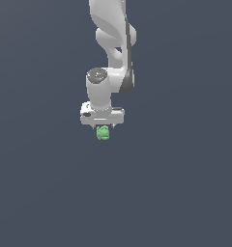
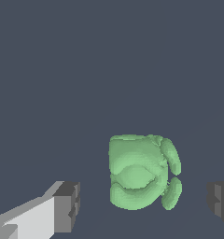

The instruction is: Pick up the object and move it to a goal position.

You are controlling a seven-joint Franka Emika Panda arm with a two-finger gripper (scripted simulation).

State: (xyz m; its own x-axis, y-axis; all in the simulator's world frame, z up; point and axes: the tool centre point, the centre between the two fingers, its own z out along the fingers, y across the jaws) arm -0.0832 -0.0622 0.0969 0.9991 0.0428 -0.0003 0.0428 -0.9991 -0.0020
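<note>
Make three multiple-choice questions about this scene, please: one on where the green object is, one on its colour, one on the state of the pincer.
1. Where is the green blob in relation to the pincer?
A. Between the two fingers, with a gap on each side
B. Far off to one side of the fingers
C. On top of the arm's wrist

2. What colour is the blob?
A. Red
B. Bright green
C. Yellow

3. What is the state of the pincer?
A. Shut with nothing in it
B. Shut tight on the blob
C. Open

Answers:
1 A: the wrist view shows the blob between the fingers, touching neither.
2 B: both views show it green, just under the pincer in the exterior view.
3 C: the fingers stand wide apart, wider than the blob.
</note>
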